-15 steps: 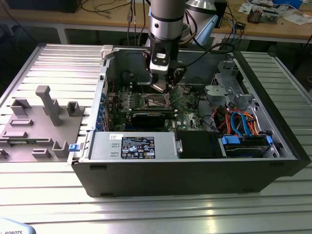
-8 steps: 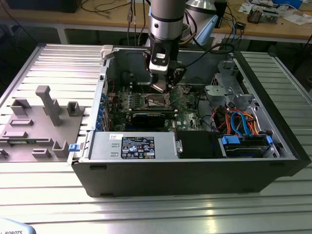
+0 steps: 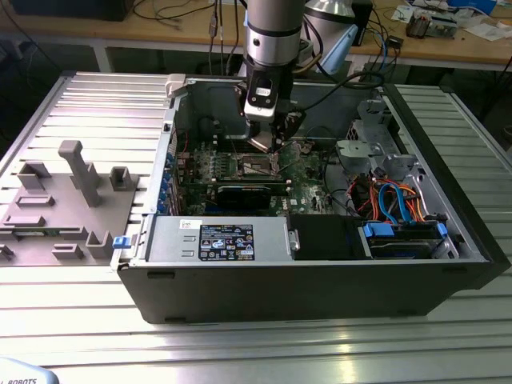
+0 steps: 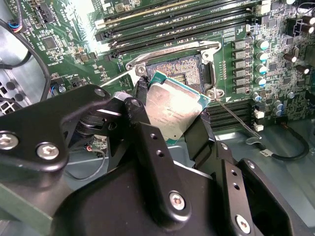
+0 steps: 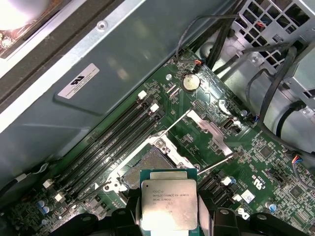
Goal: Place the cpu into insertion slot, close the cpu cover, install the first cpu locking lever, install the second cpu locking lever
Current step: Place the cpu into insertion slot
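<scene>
My gripper (image 4: 172,117) is shut on the cpu (image 4: 173,105), a flat square chip with a silver-grey top, pinched by two opposite edges between black fingers (image 4: 139,110). The chip hangs tilted just above the insertion slot (image 4: 184,73), a square socket with a dark centre and a silvery rim. In the first wrist view the cpu (image 5: 169,196) sits beside the slot (image 5: 147,164), and the cpu cover (image 5: 207,129) stands flipped open past it. Two thin wire locking levers (image 4: 235,118) (image 5: 216,163) stick out unlatched. In the exterior view the gripper (image 3: 268,142) hovers over the slot (image 3: 260,166) inside the open computer case.
Long black memory slots (image 4: 167,22) run beside the socket. Cables and a metal drive cage (image 3: 376,144) fill the case toward the exterior view's right, and the power supply (image 3: 224,240) sits at the front. A grey fixture tray (image 3: 64,200) lies outside the case at the exterior view's left.
</scene>
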### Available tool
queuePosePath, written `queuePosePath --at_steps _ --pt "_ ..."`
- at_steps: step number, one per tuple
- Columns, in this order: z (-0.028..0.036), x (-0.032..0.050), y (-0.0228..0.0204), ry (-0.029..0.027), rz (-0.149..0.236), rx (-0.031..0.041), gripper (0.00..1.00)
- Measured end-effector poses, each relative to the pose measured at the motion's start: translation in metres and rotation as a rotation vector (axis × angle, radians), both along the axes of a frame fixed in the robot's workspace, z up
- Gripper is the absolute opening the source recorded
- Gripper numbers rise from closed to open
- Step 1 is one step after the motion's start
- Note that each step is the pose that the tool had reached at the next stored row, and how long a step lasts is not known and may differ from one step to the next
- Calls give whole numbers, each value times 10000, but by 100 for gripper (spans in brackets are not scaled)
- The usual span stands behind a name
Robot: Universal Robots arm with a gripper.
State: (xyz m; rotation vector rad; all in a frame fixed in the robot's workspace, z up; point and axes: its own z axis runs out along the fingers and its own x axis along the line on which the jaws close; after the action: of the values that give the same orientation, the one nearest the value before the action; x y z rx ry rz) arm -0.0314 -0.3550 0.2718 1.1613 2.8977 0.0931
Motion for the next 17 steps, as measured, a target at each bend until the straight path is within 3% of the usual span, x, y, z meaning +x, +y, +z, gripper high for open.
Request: queuePosePath --at_steps 17 --pt "-7 0 0 0 -320 0 55"
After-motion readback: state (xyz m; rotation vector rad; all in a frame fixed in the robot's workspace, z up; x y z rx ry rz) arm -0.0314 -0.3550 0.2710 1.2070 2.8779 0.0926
